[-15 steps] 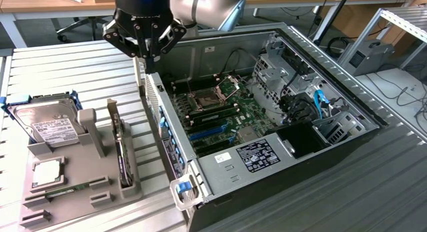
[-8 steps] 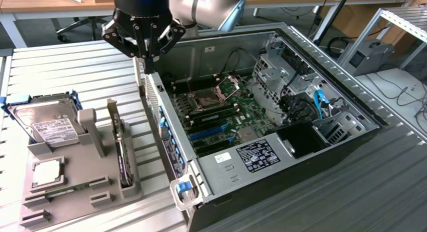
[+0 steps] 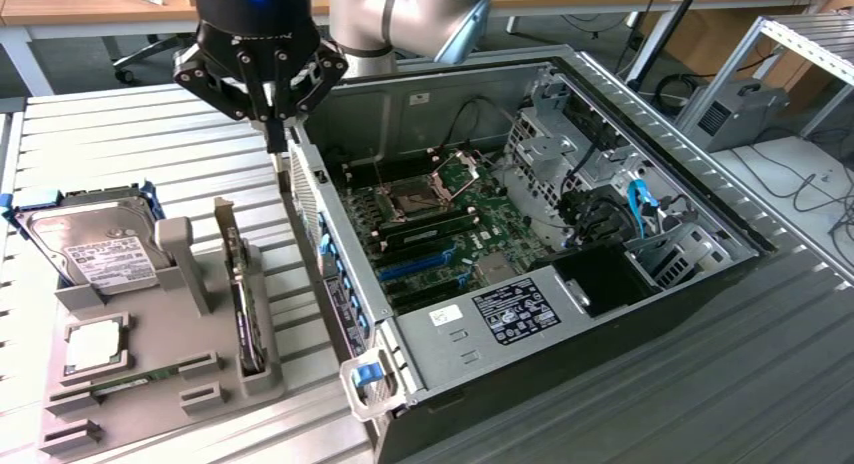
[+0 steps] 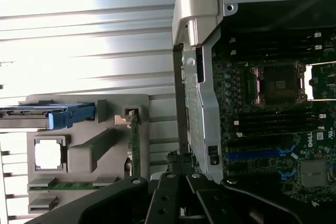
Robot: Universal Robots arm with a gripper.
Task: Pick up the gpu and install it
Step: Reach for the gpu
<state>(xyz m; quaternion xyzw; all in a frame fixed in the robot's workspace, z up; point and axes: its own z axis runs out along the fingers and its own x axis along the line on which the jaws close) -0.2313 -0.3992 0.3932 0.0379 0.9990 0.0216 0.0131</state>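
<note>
End effector (image 3: pixel 276 136) closed, empty. Gpu (image 3: pixel 244 294) stands edgewise in grey holder (image 3: pixel 160 334), apparently below and just aside; long axis parallels computer case (image 3: pixel 441 369) wall.

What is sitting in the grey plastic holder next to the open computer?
A silver hard drive with a white label, a square silver processor chip, a narrow green memory stick and the thin green gpu card standing on edge. The holder hides the card's lower edge.
</note>
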